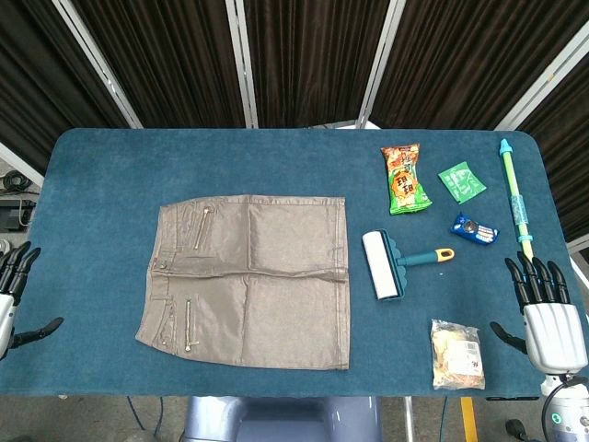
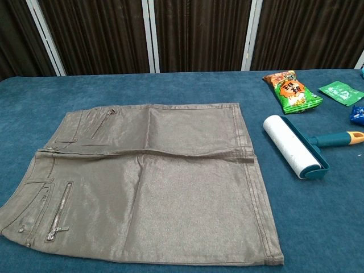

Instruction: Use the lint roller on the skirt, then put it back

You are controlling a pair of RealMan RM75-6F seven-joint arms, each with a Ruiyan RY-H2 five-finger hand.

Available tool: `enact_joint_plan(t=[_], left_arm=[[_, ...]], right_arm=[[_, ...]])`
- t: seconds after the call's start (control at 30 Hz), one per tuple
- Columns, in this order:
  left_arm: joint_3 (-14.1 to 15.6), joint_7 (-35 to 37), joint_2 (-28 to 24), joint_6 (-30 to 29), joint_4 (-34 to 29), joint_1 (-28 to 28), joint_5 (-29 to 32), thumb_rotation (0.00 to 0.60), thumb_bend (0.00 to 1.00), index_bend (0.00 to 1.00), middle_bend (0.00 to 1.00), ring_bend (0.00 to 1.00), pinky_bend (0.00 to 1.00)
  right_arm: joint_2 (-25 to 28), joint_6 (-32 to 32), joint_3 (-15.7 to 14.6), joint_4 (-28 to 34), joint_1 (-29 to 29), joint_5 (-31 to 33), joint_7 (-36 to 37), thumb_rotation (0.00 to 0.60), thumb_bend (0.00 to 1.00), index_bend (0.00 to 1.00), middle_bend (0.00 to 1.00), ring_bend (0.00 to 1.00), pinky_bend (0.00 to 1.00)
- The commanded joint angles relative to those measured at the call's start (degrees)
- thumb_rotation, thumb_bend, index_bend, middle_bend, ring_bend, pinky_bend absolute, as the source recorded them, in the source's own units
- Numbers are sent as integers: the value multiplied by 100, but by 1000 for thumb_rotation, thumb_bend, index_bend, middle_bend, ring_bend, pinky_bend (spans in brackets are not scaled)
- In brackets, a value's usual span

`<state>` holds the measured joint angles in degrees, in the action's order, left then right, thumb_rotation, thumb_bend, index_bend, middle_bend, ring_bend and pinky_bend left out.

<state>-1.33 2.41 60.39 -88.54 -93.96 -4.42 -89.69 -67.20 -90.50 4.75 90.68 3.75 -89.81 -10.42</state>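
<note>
A grey-brown skirt [image 1: 248, 279] [image 2: 148, 179] lies flat in the middle of the blue table, waistband to the left. Just right of its hem rests the lint roller [image 1: 384, 265] [image 2: 293, 145], white roll toward the skirt, its teal handle with an orange tip [image 1: 433, 257] [image 2: 338, 139] pointing right. My right hand [image 1: 545, 313] hovers at the table's right front edge, open, fingers spread, well right of the roller. My left hand [image 1: 13, 299] sits off the left edge, open and empty. Neither hand shows in the chest view.
Behind or right of the roller lie snack packs: an orange-green bag [image 1: 405, 179] [image 2: 291, 90], a green sachet [image 1: 461, 181] [image 2: 341, 93], a small blue pack [image 1: 473, 229] and a clear bag of snacks [image 1: 456, 352]. A teal-yellow stick [image 1: 515, 195] lies along the right edge.
</note>
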Motion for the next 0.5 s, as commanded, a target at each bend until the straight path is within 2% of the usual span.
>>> enact_joint_plan(t=[0.03,0.27,0.4,0.5], left_arm=[[3,24,-12,15,-17,18,46,600,0,0,0,0,0],[-32,102,0,-39,48,33,56,600,0,0,0,0,0],[-52,99,17,-87,51,25,4,600,0,0,0,0,0],[-70,59,40,-74,45,7,12,600,0,0,0,0,0]], right_arm=[[19,43,-31,55,26,-7,-30,600,0,0,0,0,57],[-46,253,-74,-16,128,-35,18,600,0,0,0,0,35],[9,1071,83,-106,584,247,423,600,0,0,0,0,34],[16,1959,241,-410,1105,503,677,600,0,0,0,0,34]])
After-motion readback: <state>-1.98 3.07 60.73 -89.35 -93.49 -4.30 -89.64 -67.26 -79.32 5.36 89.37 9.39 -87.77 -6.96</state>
